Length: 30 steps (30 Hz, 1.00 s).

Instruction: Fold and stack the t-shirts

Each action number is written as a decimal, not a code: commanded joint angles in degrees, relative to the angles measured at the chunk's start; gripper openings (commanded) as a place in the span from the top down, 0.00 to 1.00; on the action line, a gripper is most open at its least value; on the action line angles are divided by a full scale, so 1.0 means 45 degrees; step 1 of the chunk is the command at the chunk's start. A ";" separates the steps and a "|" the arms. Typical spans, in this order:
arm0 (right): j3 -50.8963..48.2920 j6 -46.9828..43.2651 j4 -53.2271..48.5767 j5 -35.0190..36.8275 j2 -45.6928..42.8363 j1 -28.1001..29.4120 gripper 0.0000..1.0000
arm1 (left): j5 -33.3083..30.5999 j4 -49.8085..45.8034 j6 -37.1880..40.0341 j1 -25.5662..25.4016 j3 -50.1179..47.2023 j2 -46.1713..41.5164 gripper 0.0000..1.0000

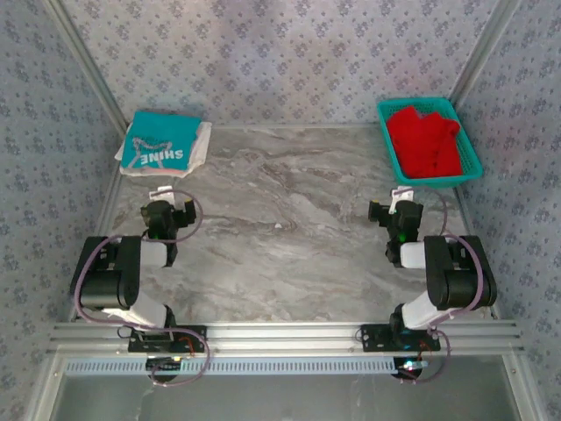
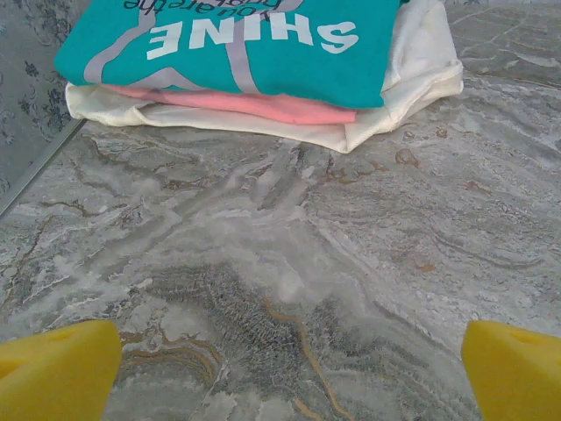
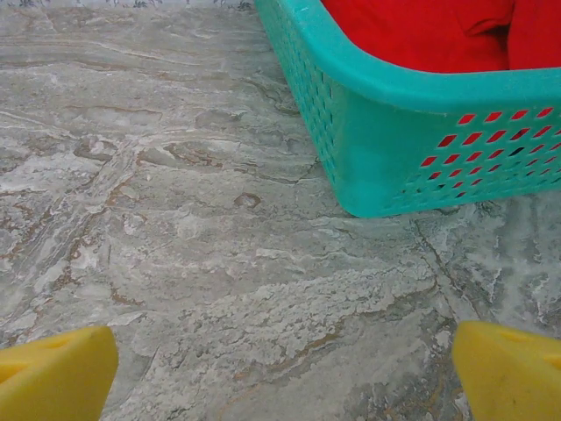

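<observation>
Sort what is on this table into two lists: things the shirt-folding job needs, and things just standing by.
Job: teal shirt, pink shirt under it, white shirt at the bottom, all stacked; red shirt heaped loose in the basket.
Standing by: basket, table.

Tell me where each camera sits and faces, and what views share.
Top external: above and behind, looking down at the grey marbled table; left gripper, right gripper.
Left wrist: low, facing the teal "SHINE" t-shirt topping a folded stack; yellow fingertips.
Right wrist: low, facing the teal plastic basket holding the bright red t-shirt; yellow fingertips.
Shared: top view shows stack, basket.
</observation>
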 commanded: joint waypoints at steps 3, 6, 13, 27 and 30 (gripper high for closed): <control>0.0448 -0.0086 -0.0303 -0.1471 -0.0041 -0.0262 0.00 | 0.0113 0.0272 -0.0077 0.0064 0.0286 -0.0016 0.00; 0.0457 -0.0086 -0.0302 -0.1491 -0.0047 -0.0281 0.00 | 0.0115 0.0272 -0.0078 0.0072 0.0282 -0.0016 0.00; 0.0447 -0.0067 -0.0272 -0.1509 -0.0061 -0.0294 0.00 | 0.0122 0.0272 -0.0078 0.0060 0.0263 -0.0016 0.00; 0.3440 0.1712 -0.7084 0.0982 -0.4746 0.0494 0.00 | 0.0199 -0.4757 -0.0778 -0.0814 0.2491 -0.4654 0.01; 0.5086 0.3055 -0.8875 0.0873 -0.4669 0.0031 0.05 | 0.0994 -0.5459 -0.1608 -0.1586 0.4082 -0.5059 0.03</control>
